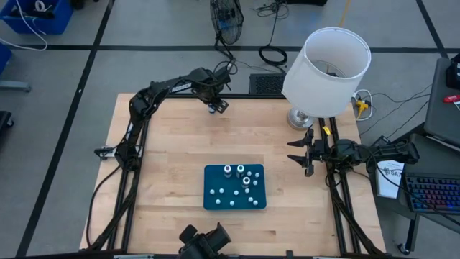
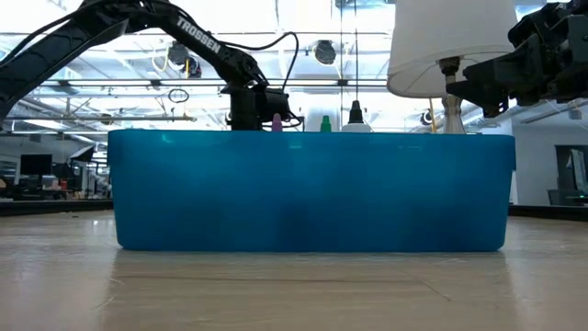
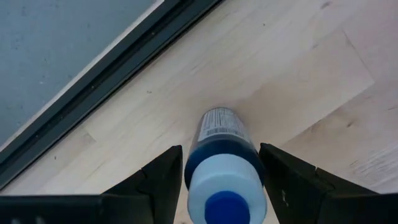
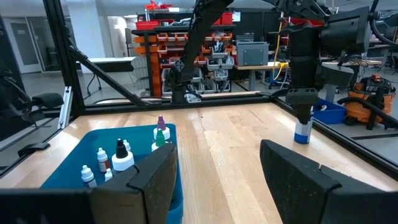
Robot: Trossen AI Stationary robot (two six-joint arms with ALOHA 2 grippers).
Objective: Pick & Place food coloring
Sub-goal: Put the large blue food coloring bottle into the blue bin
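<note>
Your left gripper [image 3: 214, 180] has its fingers [image 3: 155, 177] part open on both sides of a food coloring bottle [image 3: 222, 158] with a dark blue body, white cap and blue tip. The bottle stands upright at the far edge of the wooden table [image 1: 172, 144], near the back rail. Your right gripper [image 1: 302, 153] hangs with fingers spread, nothing between them, over the table's right side beside the lamp [image 1: 325, 68]. More small bottles [image 1: 241, 175] stand in the blue bin [image 1: 215, 198] at the table's near centre, well apart from the first one.
</note>
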